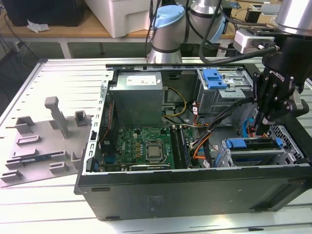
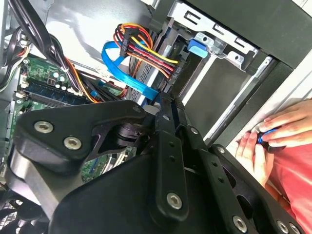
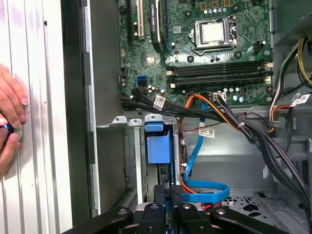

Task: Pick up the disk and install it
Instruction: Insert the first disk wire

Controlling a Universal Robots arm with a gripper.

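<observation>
The disk (image 1: 246, 144), edged by its blue carrier rail, lies flat in the lower drive bay at the front corner of the open computer case, on the exterior view's right. Its blue carrier tab (image 3: 158, 144) shows in the first wrist view between the bay's metal walls. My gripper (image 1: 263, 128) hangs straight over the disk's inner end, fingers together and tips down at the drive beside the blue data cable (image 3: 197, 187). In the second wrist view the fingers (image 2: 164, 109) meet in front of the cable bundle. Whether the tips touch the disk is hidden.
A blue bracket (image 1: 214, 78) sits in the upper bay behind the arm. Grey power supply box (image 1: 135, 100) and motherboard (image 1: 146, 146) take up the case's left half in the exterior view. Cables (image 3: 253, 131) cross beside the bay. A person's hands (image 3: 9, 117) rest on the table outside the case wall.
</observation>
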